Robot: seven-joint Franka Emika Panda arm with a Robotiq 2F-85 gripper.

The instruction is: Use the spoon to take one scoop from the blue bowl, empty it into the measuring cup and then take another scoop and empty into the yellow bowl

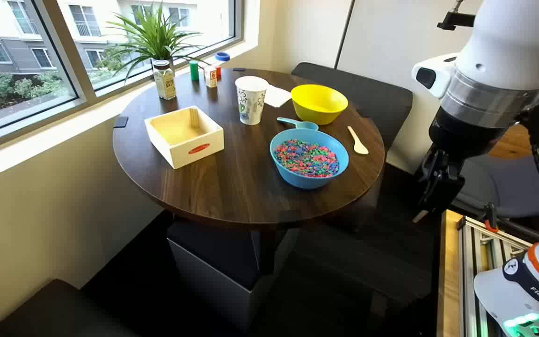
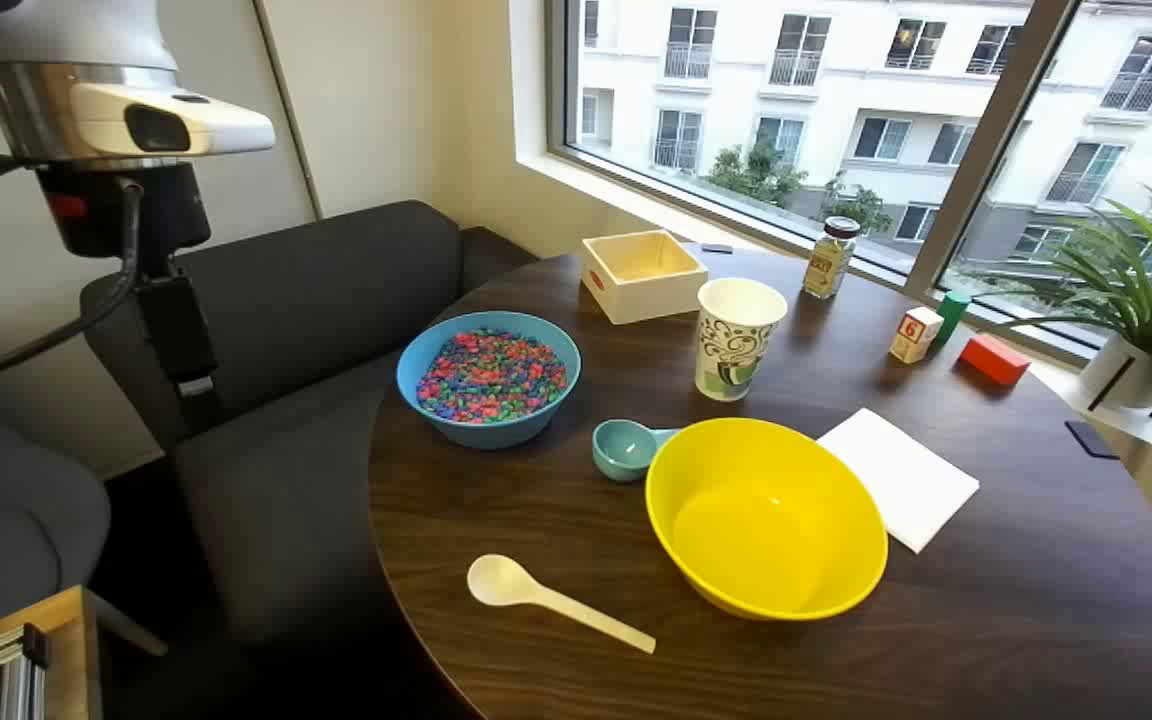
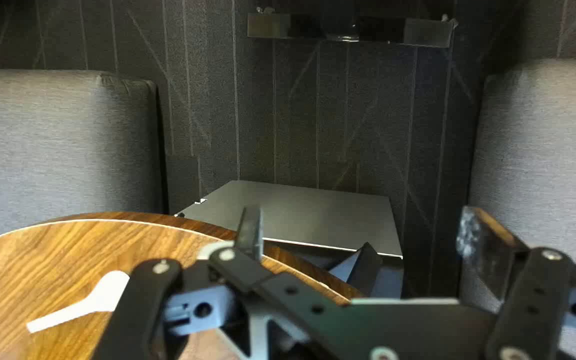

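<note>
The gripper point(image 3: 360, 237) is spread wide with nothing between its fingertips. The cream-coloured spoon point(image 1: 357, 142) lies on the round table point(image 1: 232, 187), right of the blue bowl point(image 1: 304, 181) in an exterior view. Being thin and flat, it may slip from a grasp set too high, and a sideways nudge could push it off the nearby right edge. Too steep a scoop might scatter the coloured pebbles point(image 1: 307, 159). The measuring cup point(image 2: 624, 452) is small, so a hasty pour could miss it; it sits just beside the yellow bowl point(image 2: 766, 540), contact unclear, so a knock might shift both. The paper cup point(image 2: 731, 350) could topple if brushed. Counted: two bowls, one spoon, one measuring cup, one paper cup, one wooden box point(image 2: 661, 295), one glass jar point(image 2: 829, 262), one number block point(image 2: 914, 340), one red block point(image 2: 994, 360), one green cylinder point(image 1: 194, 70), one white sheet point(image 2: 906, 482), one potted plant point(image 1: 158, 40); pebbles too many to count
</note>
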